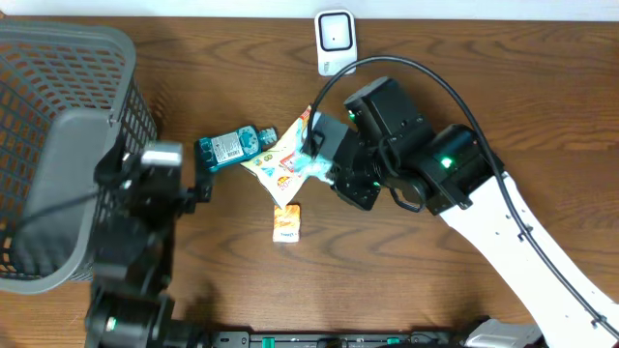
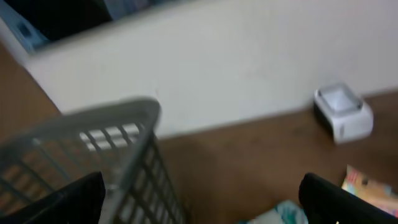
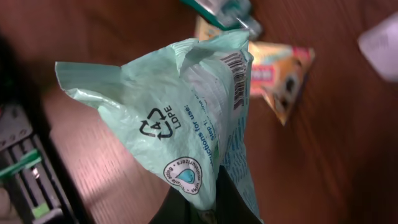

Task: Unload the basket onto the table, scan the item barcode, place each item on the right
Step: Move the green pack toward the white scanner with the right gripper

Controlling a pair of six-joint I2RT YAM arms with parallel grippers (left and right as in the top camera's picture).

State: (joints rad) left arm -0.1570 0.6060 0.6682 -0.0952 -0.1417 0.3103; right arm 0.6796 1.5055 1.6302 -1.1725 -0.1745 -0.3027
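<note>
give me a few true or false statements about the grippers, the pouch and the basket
1. The right gripper is shut on the pale green pouch. True.
2. The left gripper holds the teal item. False: it is open and empty; the teal item lies on the table.
3. A barcode shows on the pouch. True.
4. The small orange packet lies in the grey basket. False: it lies on the table, outside the basket.
5. The white scanner touches the pouch. False: it stands apart, at the table's far edge.
</note>
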